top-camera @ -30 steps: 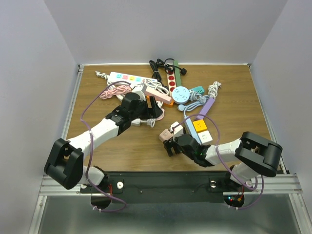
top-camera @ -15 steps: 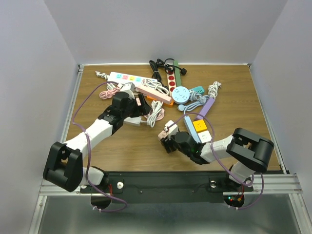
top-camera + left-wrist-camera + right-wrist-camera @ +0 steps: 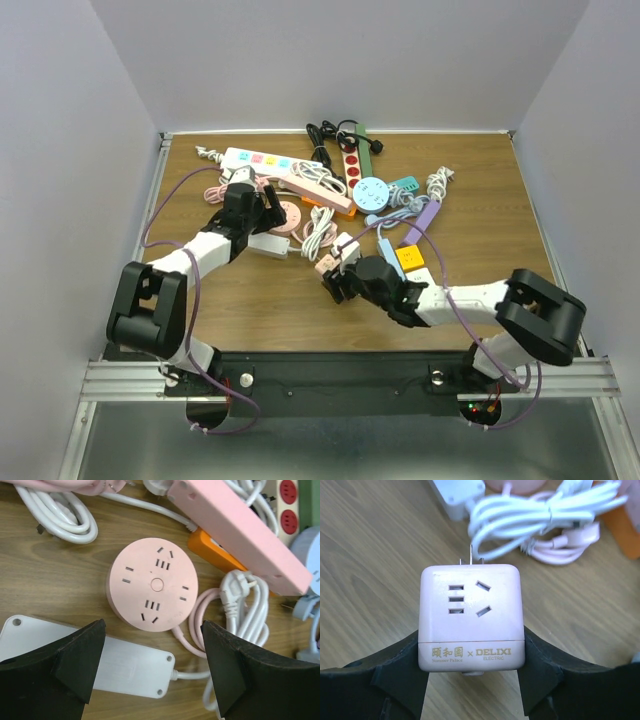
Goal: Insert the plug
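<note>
Your right gripper (image 3: pixel 471 652) pinches the pink cube adapter (image 3: pixel 471 605), its prongs pointing away from the wrist. Your left gripper (image 3: pixel 152 635) hangs spread above the round pink socket (image 3: pixel 152 582).

The wooden table (image 3: pixel 500 230) carries a cluster of power strips toward its far edge. A white strip with coloured outlets (image 3: pixel 262 160) lies at far left. A long pink strip (image 3: pixel 240 530) runs diagonally beside it, resting over an orange strip (image 3: pixel 210 547). A red-outlet strip with green edging (image 3: pixel 352 165) lies just beside a coiled black cable (image 3: pixel 322 135). A round pale-blue outlet unit (image 3: pixel 372 193) sits near a purple strip (image 3: pixel 425 217). A flat white strip (image 3: pixel 100 655) lies face down, screw holes showing.
</note>
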